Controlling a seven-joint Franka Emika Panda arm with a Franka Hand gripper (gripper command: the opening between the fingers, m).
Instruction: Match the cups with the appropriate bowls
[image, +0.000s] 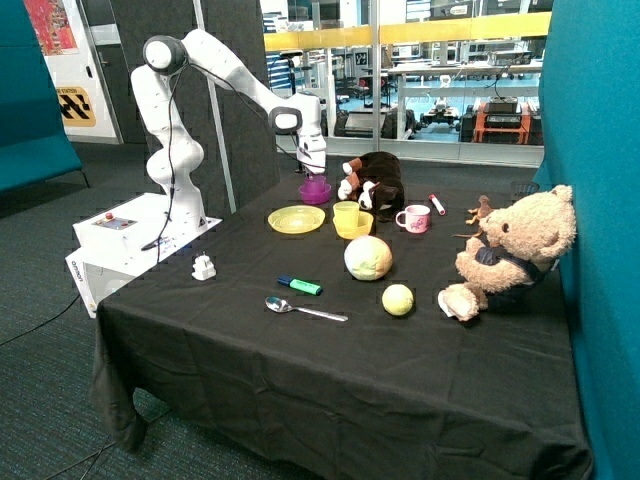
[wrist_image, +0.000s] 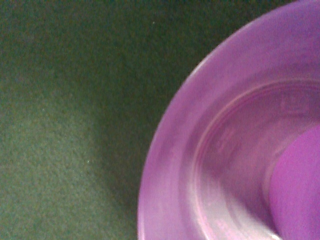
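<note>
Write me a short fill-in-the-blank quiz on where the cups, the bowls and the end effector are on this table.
1. The yellow cup stands in the ______ bowl.
2. The end effector is right above the ______ bowl.
3. The purple cup sits in the bowl of the ______ colour.
4. The pink mug stands between the dark plush toy and the ______ bear.

Missing words: yellow; purple; same; teddy
</note>
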